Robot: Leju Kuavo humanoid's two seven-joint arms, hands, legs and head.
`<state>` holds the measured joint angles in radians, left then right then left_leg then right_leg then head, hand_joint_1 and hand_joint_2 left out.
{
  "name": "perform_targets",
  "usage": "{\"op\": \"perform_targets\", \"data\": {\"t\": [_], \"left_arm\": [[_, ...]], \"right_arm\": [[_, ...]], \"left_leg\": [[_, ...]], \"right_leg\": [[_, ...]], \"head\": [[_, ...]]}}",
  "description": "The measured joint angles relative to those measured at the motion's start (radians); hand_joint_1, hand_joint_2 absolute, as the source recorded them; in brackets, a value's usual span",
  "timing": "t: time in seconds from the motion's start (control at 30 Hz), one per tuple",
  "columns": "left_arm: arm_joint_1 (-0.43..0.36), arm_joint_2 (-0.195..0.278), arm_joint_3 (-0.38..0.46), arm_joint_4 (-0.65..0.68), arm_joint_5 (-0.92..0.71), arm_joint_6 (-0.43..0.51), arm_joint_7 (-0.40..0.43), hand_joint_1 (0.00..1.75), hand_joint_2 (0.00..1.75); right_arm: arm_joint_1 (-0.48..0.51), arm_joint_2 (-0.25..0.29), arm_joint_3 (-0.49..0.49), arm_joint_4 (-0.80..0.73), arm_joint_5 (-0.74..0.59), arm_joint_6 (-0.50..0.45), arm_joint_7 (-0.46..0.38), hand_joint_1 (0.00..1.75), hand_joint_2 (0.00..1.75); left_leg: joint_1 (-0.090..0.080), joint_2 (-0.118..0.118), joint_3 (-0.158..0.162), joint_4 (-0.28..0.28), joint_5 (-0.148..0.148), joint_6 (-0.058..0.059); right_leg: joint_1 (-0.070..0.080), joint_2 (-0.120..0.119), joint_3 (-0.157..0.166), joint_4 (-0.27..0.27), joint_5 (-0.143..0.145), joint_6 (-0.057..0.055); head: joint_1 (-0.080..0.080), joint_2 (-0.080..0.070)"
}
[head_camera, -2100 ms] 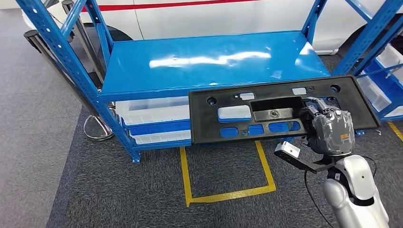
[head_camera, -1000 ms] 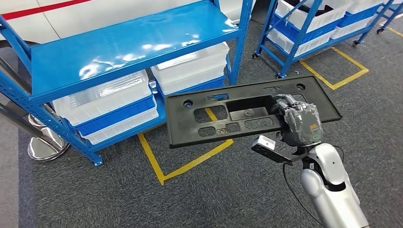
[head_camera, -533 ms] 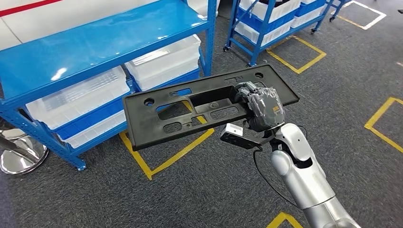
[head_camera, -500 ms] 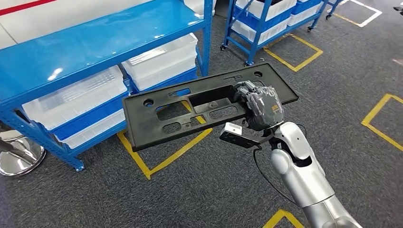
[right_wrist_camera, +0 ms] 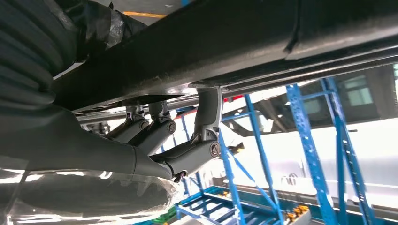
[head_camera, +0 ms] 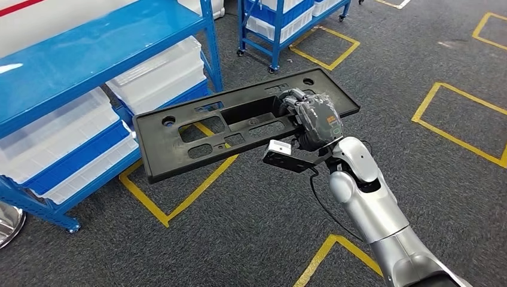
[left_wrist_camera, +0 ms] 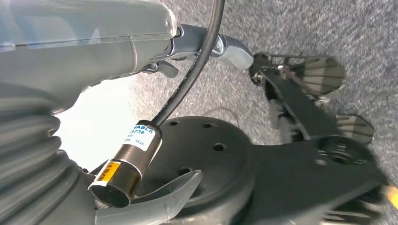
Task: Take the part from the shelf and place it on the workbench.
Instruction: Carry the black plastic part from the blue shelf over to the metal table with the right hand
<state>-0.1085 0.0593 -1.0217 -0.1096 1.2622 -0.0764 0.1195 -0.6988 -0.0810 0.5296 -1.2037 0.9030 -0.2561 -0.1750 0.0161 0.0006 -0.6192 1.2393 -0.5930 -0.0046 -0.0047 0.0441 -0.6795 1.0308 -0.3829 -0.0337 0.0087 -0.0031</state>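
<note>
Black part (head_camera: 203, 128); blue shelf (head_camera: 89, 48); grey carpet (head_camera: 239, 227), yellow lines.

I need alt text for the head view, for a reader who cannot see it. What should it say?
The robot's right hand holds a long black plastic part level above grey carpet marked with yellow tape. Behind it, on the left, stands a blue shelf with white and blue bins.

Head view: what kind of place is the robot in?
Probably a factory or warehouse floor. There are blue metal shelves holding white and blue plastic bins, and yellow tape squares marked on the grey floor. The robot's right hand carries a long black plastic part.
</note>
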Motion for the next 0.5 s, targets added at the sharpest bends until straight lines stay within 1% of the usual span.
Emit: {"op": "perform_targets", "data": {"t": [0.03,0.07,0.1,0.13,0.17,0.2,0.23,0.27,0.3,0.33,0.37,0.4,0.43,0.47,0.5], "left_arm": [[-0.002,0.002,0.001,0.000,0.002,-0.001,0.001,0.00,1.75],[-0.003,0.006,0.003,0.000,0.005,-0.003,0.002,0.00,1.75],[-0.003,0.008,0.005,0.000,0.008,-0.003,0.002,0.00,1.75],[-0.003,0.010,0.008,0.000,0.011,-0.004,0.002,0.00,1.75],[-0.003,0.012,0.010,-0.001,0.014,-0.004,0.001,0.00,1.75],[-0.003,0.013,0.012,-0.001,0.016,-0.004,0.001,0.00,1.75],[-0.003,0.014,0.014,-0.002,0.018,-0.004,0.001,0.00,1.75],[-0.004,0.015,0.015,-0.002,0.021,-0.004,0.000,0.00,1.75],[-0.003,0.015,0.016,-0.003,0.024,-0.004,0.000,0.00,1.75],[-0.002,0.017,0.016,-0.003,0.027,-0.003,-0.001,0.00,1.75],[0.000,0.019,0.017,-0.003,0.030,-0.003,-0.003,0.00,1.75],[0.002,0.021,0.018,-0.003,0.033,-0.004,-0.006,0.00,1.75],[0.003,0.023,0.018,-0.003,0.034,-0.005,-0.013,0.00,1.75],[0.001,0.025,0.018,-0.003,0.035,-0.007,-0.021,0.00,1.75],[-0.003,0.026,0.018,-0.003,0.035,-0.009,-0.029,0.00,1.75]], "right_arm": [[-0.004,0.003,0.001,0.003,0.000,0.001,0.000,1.75,1.75],[-0.010,0.005,0.002,0.005,-0.001,0.002,0.001,1.75,1.75],[-0.015,0.009,0.003,0.006,-0.002,0.002,0.001,1.75,1.75],[-0.020,0.011,0.004,0.008,-0.004,0.003,0.002,1.75,1.75],[-0.024,0.013,0.006,0.010,-0.005,0.003,0.002,1.75,1.75],[-0.025,0.014,0.008,0.012,-0.006,0.003,0.002,1.75,1.75],[-0.025,0.013,0.009,0.015,-0.006,0.002,0.001,1.75,1.75],[-0.025,0.012,0.011,0.017,-0.007,0.000,0.000,1.75,1.75],[-0.025,0.011,0.013,0.019,-0.007,-0.003,-0.001,1.75,1.75],[-0.023,0.011,0.016,0.021,-0.004,-0.006,-0.002,1.75,1.75],[-0.020,0.011,0.020,0.022,-0.001,-0.012,-0.001,1.75,1.75],[-0.015,0.012,0.023,0.023,0.005,-0.019,0.001,1.75,1.75],[-0.009,0.013,0.027,0.023,0.013,-0.026,0.004,1.75,1.75],[-0.004,0.013,0.031,0.022,0.020,-0.031,0.011,1.75,1.75],[-0.001,0.013,0.034,0.017,0.027,-0.034,0.019,1.75,1.75]], "left_leg": [[0.001,-0.015,0.041,-0.065,0.024,0.002],[0.003,-0.037,0.081,-0.131,0.040,0.005],[0.003,-0.057,0.106,-0.177,0.048,0.006],[0.003,-0.071,0.117,-0.204,0.049,0.007],[0.002,-0.072,0.118,-0.210,0.053,0.008],[0.002,-0.061,0.111,-0.210,0.063,0.010],[0.003,-0.047,0.106,-0.214,0.074,0.015],[0.004,-0.033,0.099,-0.217,0.085,0.022],[0.004,-0.018,0.088,-0.221,0.098,0.032],[0.002,-0.003,0.078,-0.222,0.108,0.040],[-0.002,0.011,0.064,-0.222,0.118,0.046],[-0.005,0.026,0.050,-0.221,0.128,0.048],[-0.007,0.041,0.036,-0.219,0.137,0.048],[-0.008,0.055,0.021,-0.216,0.146,0.047],[-0.009,0.067,0.006,-0.213,0.155,0.044]], "right_leg": [[-0.001,0.013,-0.013,0.005,0.008,0.004],[-0.001,0.025,-0.026,0.011,0.017,0.009],[-0.002,0.037,-0.037,0.013,0.027,0.014],[-0.003,0.048,-0.045,0.013,0.038,0.020],[-0.003,0.059,-0.050,0.009,0.051,0.026],[-0.003,0.071,-0.052,0.002,0.065,0.033],[-0.002,0.069,-0.057,0.000,0.065,0.039],[0.000,0.052,-0.064,0.012,0.047,0.043],[0.001,0.027,-0.075,0.046,0.007,0.047],[0.000,-0.004,-0.088,0.100,-0.047,0.049],[-0.004,-0.024,-0.101,0.168,-0.099,0.052],[-0.008,-0.034,-0.111,0.233,-0.131,0.055],[-0.013,-0.037,-0.110,0.279,-0.137,0.058],[-0.017,-0.040,-0.097,0.298,-0.121,0.061],[-0.020,-0.045,-0.064,0.279,-0.094,0.063]], "head": [[0.000,0.000],[0.000,0.000],[0.000,0.000],[0.000,0.000],[0.000,0.000],[0.001,0.000],[0.001,0.000],[0.004,0.000],[0.006,0.000],[0.008,0.000],[0.010,0.000],[0.009,0.000],[0.009,0.000],[0.009,0.000],[0.009,0.000]]}}
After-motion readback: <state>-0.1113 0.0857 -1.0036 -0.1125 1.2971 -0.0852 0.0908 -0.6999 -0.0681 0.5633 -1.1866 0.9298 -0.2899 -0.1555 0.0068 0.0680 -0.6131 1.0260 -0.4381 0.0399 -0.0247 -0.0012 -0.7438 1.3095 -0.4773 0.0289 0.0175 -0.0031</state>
